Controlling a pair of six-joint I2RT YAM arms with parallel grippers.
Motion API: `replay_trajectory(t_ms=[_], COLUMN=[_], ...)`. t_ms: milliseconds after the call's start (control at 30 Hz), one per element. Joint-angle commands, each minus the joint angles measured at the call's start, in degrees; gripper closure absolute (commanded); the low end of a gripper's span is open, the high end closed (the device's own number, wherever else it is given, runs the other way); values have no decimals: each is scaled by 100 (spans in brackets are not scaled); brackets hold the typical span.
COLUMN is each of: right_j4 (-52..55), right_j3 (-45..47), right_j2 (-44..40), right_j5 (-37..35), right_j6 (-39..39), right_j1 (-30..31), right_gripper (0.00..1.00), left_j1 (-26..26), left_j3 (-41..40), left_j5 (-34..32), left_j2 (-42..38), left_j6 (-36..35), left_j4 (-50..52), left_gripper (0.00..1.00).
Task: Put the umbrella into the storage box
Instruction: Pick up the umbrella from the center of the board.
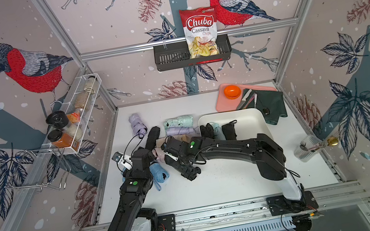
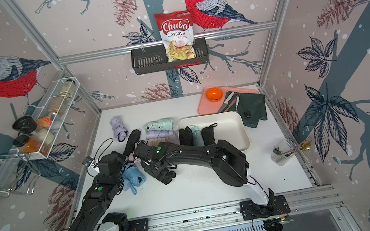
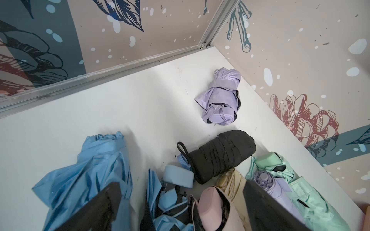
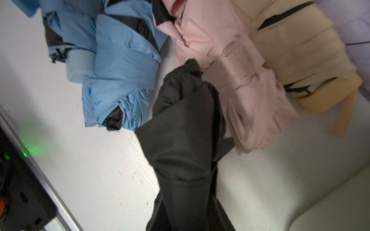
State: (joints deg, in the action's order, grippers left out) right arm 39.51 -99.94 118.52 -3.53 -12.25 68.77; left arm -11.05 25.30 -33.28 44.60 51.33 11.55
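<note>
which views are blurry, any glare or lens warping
Right wrist view: pink umbrella and beige umbrella smeared by motion blur, blue umbrella sharper, black umbrella dark but with its folds visible, green glow on the table. Left wrist view: mostly crisp, gripper fingers at the bottom blurred. Both top views: wide-angle bending of the frame rails, no obvious glare.

Two high top views down onto the table [image 1: 227,184]; both wrist cameras close over the umbrella pile [image 4: 230,66].
</note>
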Motion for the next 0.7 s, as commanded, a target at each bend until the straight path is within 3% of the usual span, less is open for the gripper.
replay_trajectory(t_ms=[0,300,467,667], right_j4=[-223,-967,-1429,-1503], right_j3=[298,1643,2610,3469], right_j2=[-474,-2293,-3291,-3813], right_j5=[-310,-832,-933,-1071], right_j6=[-384,-1053,-1292,-1254], right_j1=[-158,-959,-1877,-3070], right_gripper=[96,100,100,100], left_j1=[16,15,21,6], left_j3=[36,37,57,220], left_j5=[157,684,1284,2188], left_j2=[-11,8,192,745], left_j6=[-239,-563,-772,-1023], left_j4=[-273,-649,-1039,-1447], left_gripper=[1,1,1,2])
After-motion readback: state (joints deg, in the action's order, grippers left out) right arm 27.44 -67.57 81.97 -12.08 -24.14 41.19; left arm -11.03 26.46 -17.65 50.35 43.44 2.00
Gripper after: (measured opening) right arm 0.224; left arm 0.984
